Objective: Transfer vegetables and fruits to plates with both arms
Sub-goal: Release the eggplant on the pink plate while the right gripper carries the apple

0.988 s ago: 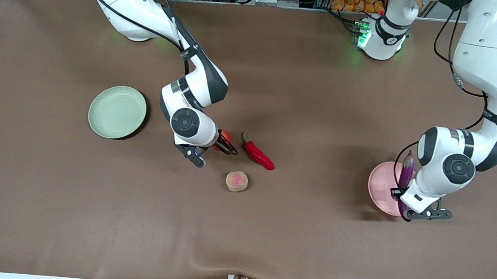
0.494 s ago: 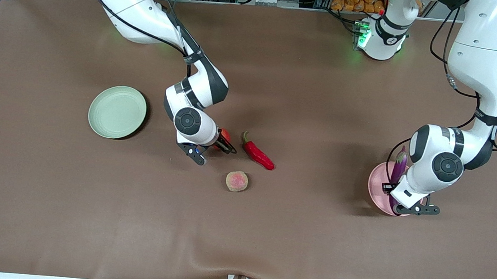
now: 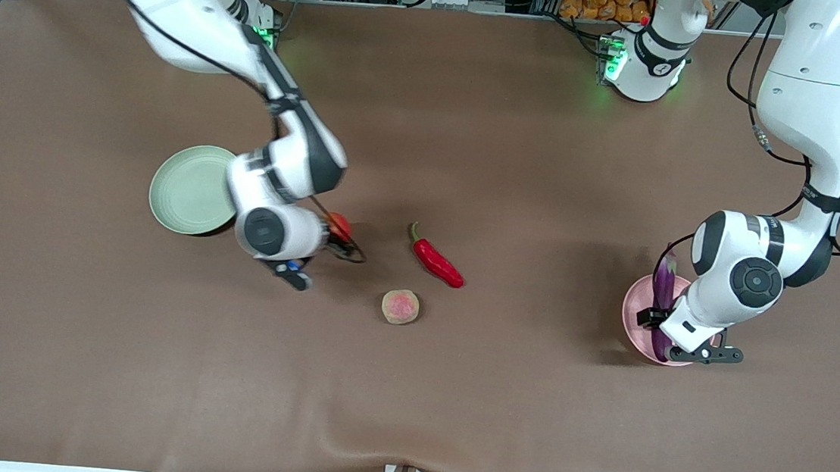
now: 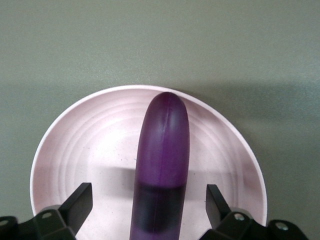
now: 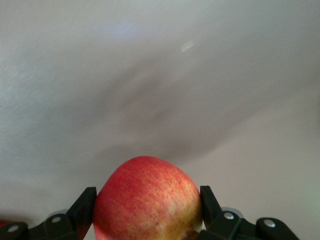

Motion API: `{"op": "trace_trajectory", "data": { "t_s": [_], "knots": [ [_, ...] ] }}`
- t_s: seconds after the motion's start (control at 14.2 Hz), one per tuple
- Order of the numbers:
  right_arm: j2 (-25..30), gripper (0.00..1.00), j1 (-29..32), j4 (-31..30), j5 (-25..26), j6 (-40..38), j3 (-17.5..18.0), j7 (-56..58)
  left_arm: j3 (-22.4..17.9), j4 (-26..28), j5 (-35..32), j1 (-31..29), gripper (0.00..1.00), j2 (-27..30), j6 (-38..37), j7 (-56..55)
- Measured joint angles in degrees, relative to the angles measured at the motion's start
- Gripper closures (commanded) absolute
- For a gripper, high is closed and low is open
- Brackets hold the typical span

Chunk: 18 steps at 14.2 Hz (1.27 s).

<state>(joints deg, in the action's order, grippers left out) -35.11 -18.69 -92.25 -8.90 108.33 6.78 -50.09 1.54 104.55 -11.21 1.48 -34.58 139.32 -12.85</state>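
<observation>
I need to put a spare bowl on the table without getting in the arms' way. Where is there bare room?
Bare cloth lies nearer the camera than the blush fruit, and between the chili and the pink plate. It is crowded by the green plate, where the right gripper holds the red fruit, and at the pink plate, under the open left gripper and eggplant.

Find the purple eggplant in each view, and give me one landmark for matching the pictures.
Front view: the eggplant lies across the pink plate at the left arm's end of the table, partly under the left gripper.
Left wrist view: the eggplant runs up the middle between the open fingers.
Right wrist view: not in it.
Shared landmark: the pink plate.
</observation>
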Motion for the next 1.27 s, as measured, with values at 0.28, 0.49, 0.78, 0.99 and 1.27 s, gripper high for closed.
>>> {"op": "trace_trajectory", "data": {
  "t_s": [0.28, 0.49, 0.78, 0.99, 1.27],
  "knots": [
    [8.59, 1.0, 10.85, -1.29, 3.85, -14.45, -0.53, 20.01, 0.48, -0.31, 0.0, 0.01, 0.0, 0.8, 0.2, 0.0],
    [12.66, 1.0, 18.59, -10.23, 7.23, -10.85, -0.74, 34.26, 1.72, -0.69, 0.0, 0.04, 0.0, 3.7, 0.21, -0.04],
    [13.62, 0.99, 26.62, -24.82, 8.0, 4.13, -0.83, 47.49, 6.77, -1.79, 0.54, 0.13, 0.0, 8.17, -2.61, -5.51],
    [13.62, 0.17, 29.52, -29.22, 8.02, 6.86, -0.8, 52.82, 12.45, -4.81, 0.88, 1.2, 0.0, 9.04, -8.17, -18.25],
    [13.94, 0.0, 31.01, -29.06, 8.02, 6.88, -0.74, 55.3, 14.1, -8.96, 1.19, 9.63, 0.0, 8.17, -12.11, -39.27]
  ]
}}
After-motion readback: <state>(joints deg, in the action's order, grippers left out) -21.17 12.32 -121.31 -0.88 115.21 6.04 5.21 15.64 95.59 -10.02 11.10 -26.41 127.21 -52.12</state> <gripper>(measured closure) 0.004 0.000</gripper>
